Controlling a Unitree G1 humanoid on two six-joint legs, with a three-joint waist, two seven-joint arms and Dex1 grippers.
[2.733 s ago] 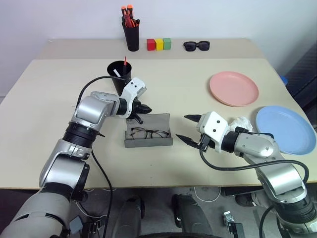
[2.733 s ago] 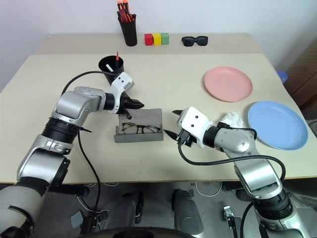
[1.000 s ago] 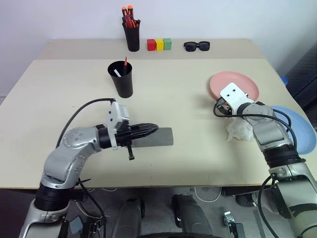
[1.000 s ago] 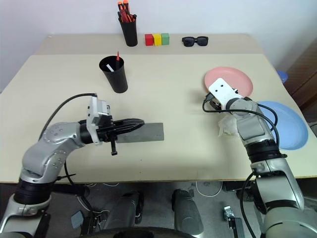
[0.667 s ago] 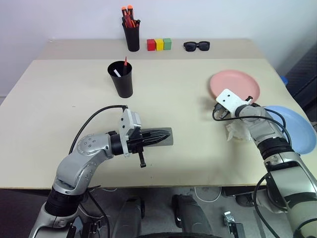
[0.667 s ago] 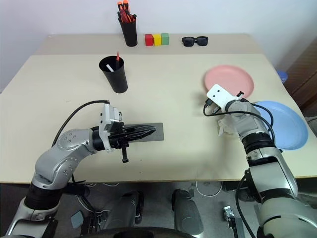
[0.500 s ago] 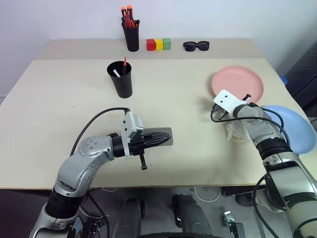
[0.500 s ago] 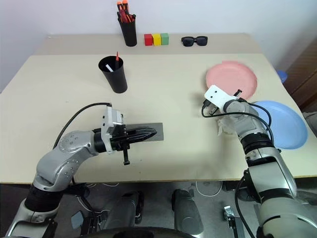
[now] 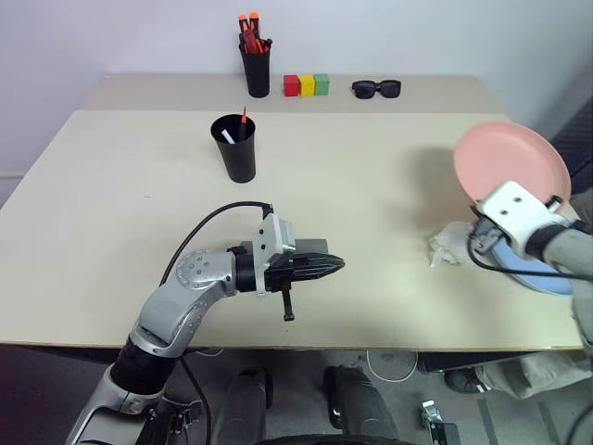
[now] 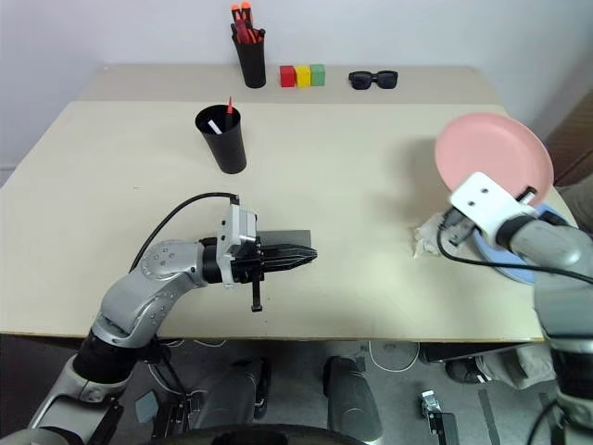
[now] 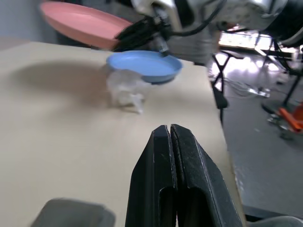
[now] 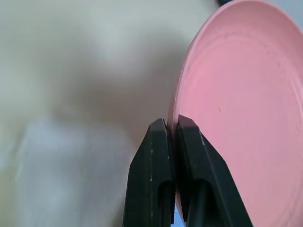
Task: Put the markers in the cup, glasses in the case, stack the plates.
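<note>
One round salmon-pink plastic plate (image 9: 511,163) is now riding off the bench (image 9: 120,185), pinched at its rim by our right pincer (image 12: 171,130), where a second ago it was lying flat. We are carrying it toward the light-blue round plate (image 11: 144,65). Our left pincer (image 9: 335,265) is hovering pressed together and empty over the closed grey hard glasses case (image 9: 313,247).

Head pair overhead, wrists close.

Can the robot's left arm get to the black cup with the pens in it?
Probably yes. The cup stands on bare table just beyond the left gripper, with nothing between them. That gripper is shut over the grey case and holds nothing.
</note>
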